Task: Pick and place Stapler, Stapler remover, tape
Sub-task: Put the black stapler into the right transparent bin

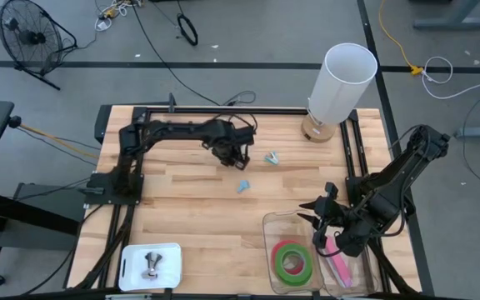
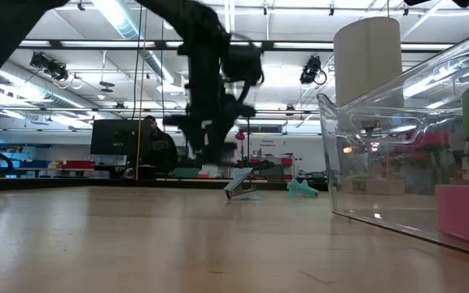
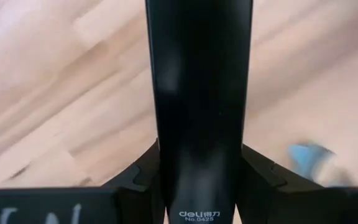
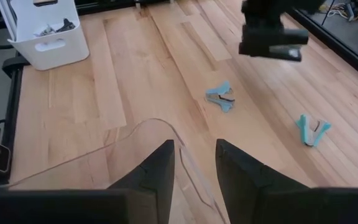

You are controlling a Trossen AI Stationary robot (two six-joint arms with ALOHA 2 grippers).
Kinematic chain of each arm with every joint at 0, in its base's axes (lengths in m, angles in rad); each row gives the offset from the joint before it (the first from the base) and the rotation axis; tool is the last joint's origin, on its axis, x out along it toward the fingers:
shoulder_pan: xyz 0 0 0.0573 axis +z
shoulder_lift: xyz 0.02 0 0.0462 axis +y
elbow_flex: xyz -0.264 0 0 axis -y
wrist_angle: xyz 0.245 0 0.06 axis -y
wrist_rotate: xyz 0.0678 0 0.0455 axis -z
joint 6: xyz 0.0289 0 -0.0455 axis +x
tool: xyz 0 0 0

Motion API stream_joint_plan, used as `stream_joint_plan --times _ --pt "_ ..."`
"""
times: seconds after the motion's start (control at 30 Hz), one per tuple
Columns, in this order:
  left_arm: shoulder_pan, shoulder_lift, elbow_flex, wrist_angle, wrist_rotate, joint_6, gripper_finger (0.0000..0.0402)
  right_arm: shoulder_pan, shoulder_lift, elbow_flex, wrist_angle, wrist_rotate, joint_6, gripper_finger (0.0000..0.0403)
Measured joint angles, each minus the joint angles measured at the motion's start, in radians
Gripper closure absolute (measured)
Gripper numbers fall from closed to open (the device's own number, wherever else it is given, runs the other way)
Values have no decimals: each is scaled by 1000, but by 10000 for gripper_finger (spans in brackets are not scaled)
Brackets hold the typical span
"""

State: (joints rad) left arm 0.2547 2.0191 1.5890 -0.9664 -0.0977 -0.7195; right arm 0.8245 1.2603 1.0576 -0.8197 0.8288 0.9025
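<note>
Left gripper point(image 1: 230, 152) is up off the table near the far middle, pinching a black stapler point(image 3: 201, 112). In the left wrist view the stapler body runs straight out between the two fingers point(image 3: 263, 180), gripped across its width. This probably keeps the long body in line with the wrist for carrying. In the right wrist view the same stapler point(image 4: 272, 34) hangs clear above the wood, so it is lifted, not resting.

Right gripper point(image 1: 327, 218) sits over the near-right corner, at the rim of the clear bin point(image 1: 267, 223). Its fingers point(image 4: 157, 171) show a narrow gap and nothing between them, so it is slightly parted and empty. Judged as waiting, out of the left arm's way.

Tape: a green and red-pink stack of tape rolls point(image 1: 294, 259) lies flat inside the clear bin. A pink object point(image 1: 338, 265) sits in the neighbouring compartment; what it is cannot be told.

Two light blue staple removers are on the bare table, well apart from the bin: one point(image 1: 272, 157) just beside the raised stapler, the other point(image 1: 243, 186) nearer the middle. Both appear untouched.

A white tray point(image 1: 133, 268) at the near-left corner holds a small metal item. A white cylinder point(image 1: 340, 83) stands at the far edge.

Judgement: tape is done, the stapler is in transit, and the removers remain.
</note>
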Motion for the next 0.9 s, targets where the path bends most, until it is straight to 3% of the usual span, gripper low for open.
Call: stream_joint_plan --times 0.13,0.33,0.63,0.9 --pt "-89 -49 19 16 -19 62 264 0 19 0 1 6 1 285" --pt "-234 -118 78 101 -52 160 264 -23 72 0 31 105 -3 285" --pt "-439 -182 108 262 -56 335 264 -73 88 0 136 99 -25 285" --pt "-586 -179 107 281 -68 314 264 -109 88 0 256 96 -180 264"
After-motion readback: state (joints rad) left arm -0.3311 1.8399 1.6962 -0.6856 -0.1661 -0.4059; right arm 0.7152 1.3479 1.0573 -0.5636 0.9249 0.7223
